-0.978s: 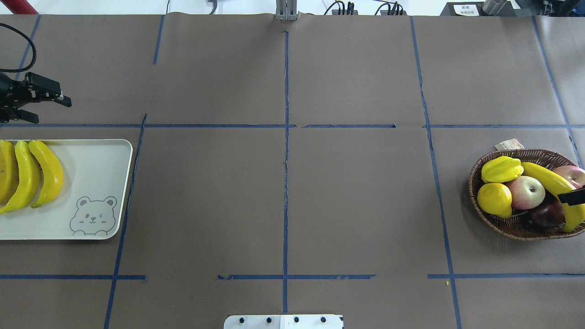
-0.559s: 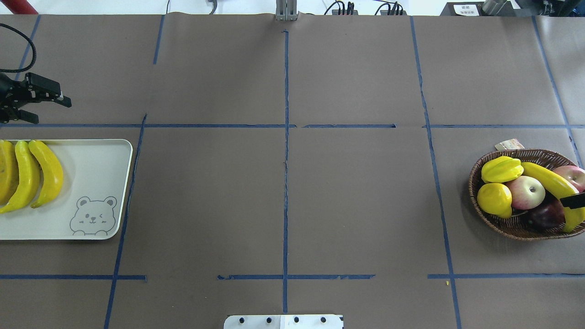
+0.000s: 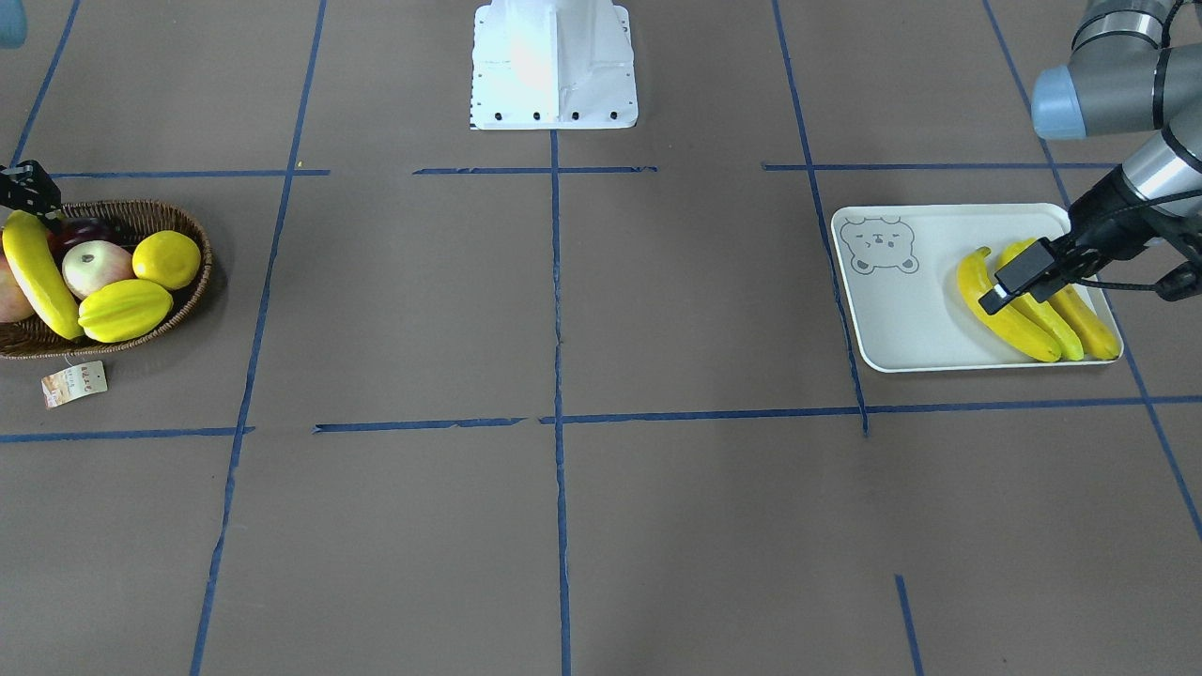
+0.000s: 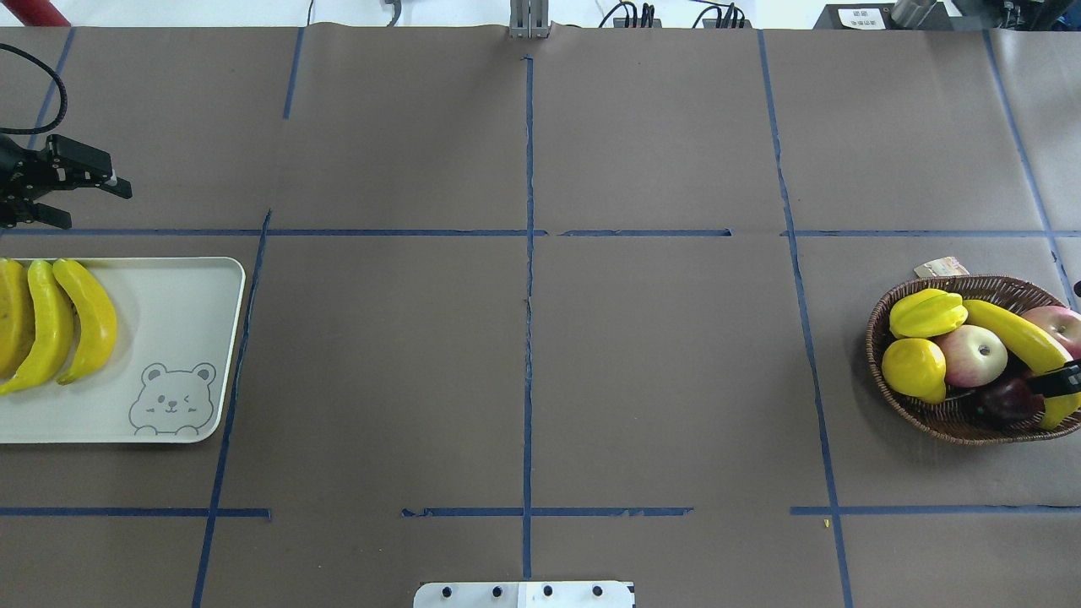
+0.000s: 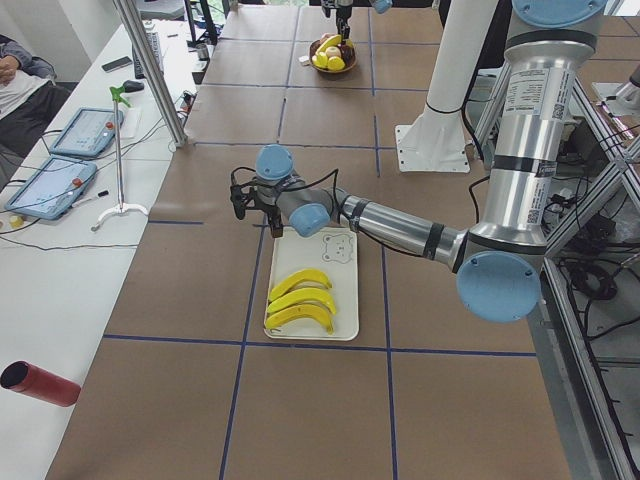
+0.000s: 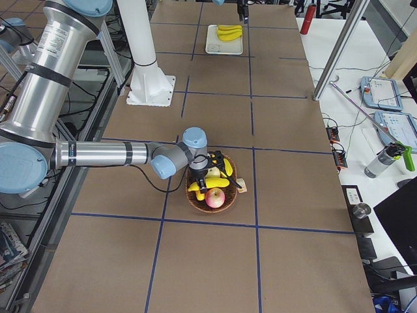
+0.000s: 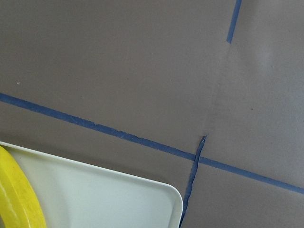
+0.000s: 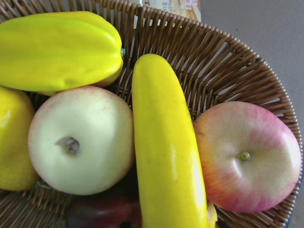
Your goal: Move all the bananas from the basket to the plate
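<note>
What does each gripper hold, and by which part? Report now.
Left gripper: nothing, jaws open beside the plate. Right gripper: over the banana in the basket; a hold cannot be told.

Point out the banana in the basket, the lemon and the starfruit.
banana (image 4: pixel 1009 333), overhead exterior view, middle of its body.
lemon (image 4: pixel 913 369), overhead exterior view, its centre.
starfruit (image 4: pixel 927 313), overhead exterior view, its top ridge.
</note>
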